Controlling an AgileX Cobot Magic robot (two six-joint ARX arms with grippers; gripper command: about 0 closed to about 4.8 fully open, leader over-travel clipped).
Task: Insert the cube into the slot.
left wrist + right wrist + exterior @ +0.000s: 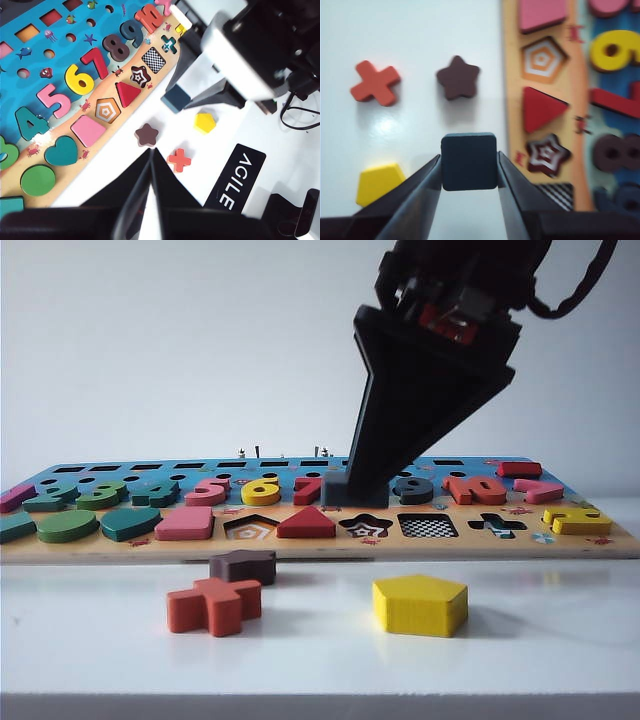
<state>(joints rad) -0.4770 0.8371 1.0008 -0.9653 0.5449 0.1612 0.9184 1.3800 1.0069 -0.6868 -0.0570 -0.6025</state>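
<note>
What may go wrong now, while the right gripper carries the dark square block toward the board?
The right gripper pinches the cube only by two sides, so it may slip or twist. The slot sits beside the star cutout, so a small misalignment could catch the cube on the rim.

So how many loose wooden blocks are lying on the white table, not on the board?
3: the orange cross front left, the brown star behind it, the yellow pentagon to the right. A fourth block, the cube, is held off the table in the right claw.
</note>
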